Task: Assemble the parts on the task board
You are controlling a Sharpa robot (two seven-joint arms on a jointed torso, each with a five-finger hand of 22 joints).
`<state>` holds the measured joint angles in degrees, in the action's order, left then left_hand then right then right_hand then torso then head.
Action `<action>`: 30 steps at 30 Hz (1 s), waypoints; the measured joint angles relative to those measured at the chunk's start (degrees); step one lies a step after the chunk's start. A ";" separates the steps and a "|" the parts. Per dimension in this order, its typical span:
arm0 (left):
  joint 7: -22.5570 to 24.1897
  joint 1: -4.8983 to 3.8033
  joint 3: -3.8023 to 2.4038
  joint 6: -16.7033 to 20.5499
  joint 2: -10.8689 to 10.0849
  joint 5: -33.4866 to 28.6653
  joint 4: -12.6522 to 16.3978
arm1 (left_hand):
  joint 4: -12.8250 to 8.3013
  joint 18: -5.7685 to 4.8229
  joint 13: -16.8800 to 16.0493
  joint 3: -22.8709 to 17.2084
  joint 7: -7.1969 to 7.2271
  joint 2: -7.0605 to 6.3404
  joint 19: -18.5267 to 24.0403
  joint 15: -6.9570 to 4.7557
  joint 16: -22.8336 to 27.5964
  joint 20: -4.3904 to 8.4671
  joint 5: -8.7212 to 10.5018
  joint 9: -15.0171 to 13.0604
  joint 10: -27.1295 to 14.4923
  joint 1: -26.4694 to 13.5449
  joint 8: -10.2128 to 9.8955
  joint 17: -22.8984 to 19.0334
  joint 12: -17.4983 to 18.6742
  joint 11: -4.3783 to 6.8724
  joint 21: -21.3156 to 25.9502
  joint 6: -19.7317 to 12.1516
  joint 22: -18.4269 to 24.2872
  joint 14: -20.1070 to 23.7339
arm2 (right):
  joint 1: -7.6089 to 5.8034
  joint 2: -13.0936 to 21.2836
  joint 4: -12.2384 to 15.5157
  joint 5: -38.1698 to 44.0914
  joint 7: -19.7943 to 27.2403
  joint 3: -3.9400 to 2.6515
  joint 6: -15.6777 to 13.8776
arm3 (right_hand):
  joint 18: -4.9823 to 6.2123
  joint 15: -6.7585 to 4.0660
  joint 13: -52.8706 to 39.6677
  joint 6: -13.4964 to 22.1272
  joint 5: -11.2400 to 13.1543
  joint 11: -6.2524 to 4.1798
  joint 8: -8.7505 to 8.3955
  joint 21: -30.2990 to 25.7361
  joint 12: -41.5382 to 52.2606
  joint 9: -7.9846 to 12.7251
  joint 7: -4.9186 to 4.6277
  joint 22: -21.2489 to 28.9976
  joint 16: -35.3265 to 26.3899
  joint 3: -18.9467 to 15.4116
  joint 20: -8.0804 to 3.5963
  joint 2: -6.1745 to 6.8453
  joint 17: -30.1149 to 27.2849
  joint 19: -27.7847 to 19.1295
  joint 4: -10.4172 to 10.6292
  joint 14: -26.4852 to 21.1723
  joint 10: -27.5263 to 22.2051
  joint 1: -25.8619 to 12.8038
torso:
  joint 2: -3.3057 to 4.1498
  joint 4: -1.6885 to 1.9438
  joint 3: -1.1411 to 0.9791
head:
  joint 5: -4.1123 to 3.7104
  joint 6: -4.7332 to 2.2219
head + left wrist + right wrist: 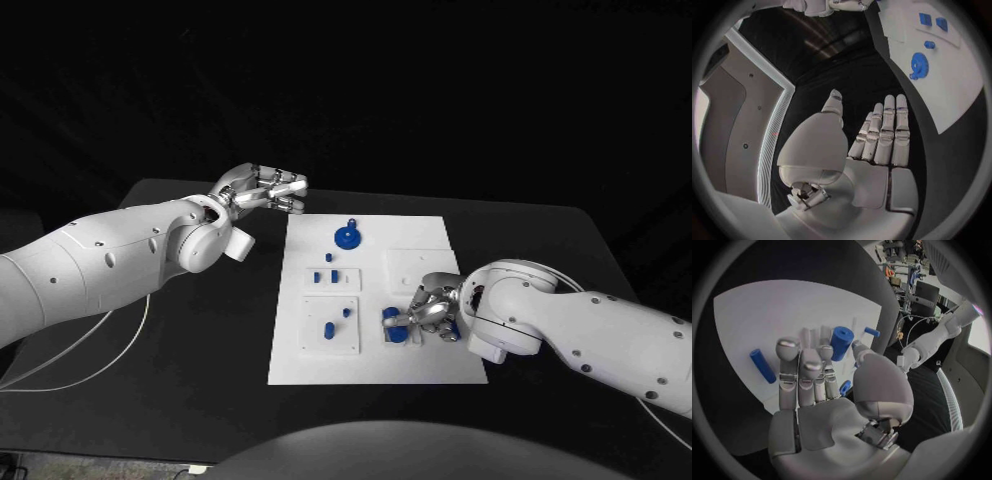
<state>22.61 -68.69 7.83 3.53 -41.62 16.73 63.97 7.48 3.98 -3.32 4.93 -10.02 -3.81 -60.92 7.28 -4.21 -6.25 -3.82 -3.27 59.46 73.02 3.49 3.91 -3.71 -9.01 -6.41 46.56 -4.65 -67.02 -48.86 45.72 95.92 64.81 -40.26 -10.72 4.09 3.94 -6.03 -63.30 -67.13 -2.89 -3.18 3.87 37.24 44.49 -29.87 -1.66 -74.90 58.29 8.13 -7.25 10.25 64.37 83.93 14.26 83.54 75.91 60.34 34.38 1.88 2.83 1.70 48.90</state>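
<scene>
Board (433, 250) mid-surface; right hand (433, 310) over it, releasing blue cylinder, likely. Left hand (267, 190) released, parked beside board.

We can read no text, label, brand, number or sign in any of these views. The task board (433, 250) carries no print that we can make out, the blue parts (348, 238) bear no marks we can see, and the casings of the arms show none either.
</scene>
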 measured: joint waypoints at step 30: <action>-0.11 0.00 0.00 -0.21 -0.20 0.10 0.00 | 0.00 0.00 0.00 0.00 0.00 0.28 0.00 0.00 0.00 0.00 0.00 0.00 0.00 -0.27 0.00 0.00 0.00 0.00 0.00 0.00 0.03 0.00 | 0.02 4.89 4.65 -1.39 -0.05 -0.13 2.28 | 0.00 0.01 0.25 -0.51 -1.83 0.12 -0.10 -0.31 -0.46 -7.13 0.52 -0.03 -0.50 -18.38 0.00 -9.80 0.17 0.00 -7.13 -0.01 -0.13 0.29 | 0.01 -0.04 -0.04 | 0.02 -0.24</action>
<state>22.50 -68.69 7.83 3.32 -41.82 16.83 63.97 7.48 3.98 -3.32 4.93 -10.02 -3.53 -60.93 7.28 -4.21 -6.25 -3.82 -3.28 59.46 72.74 3.49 3.90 -3.71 -9.01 -6.41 46.56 -4.62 -67.02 -48.84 50.61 100.57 63.42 -40.31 -10.85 6.36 3.94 -6.02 -63.06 -67.63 -4.72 -3.06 3.77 36.93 44.03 -37.00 -1.14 -74.93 57.79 -10.26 -7.25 0.45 64.55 83.93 7.13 83.53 75.77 60.63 34.39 1.83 2.79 1.71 48.66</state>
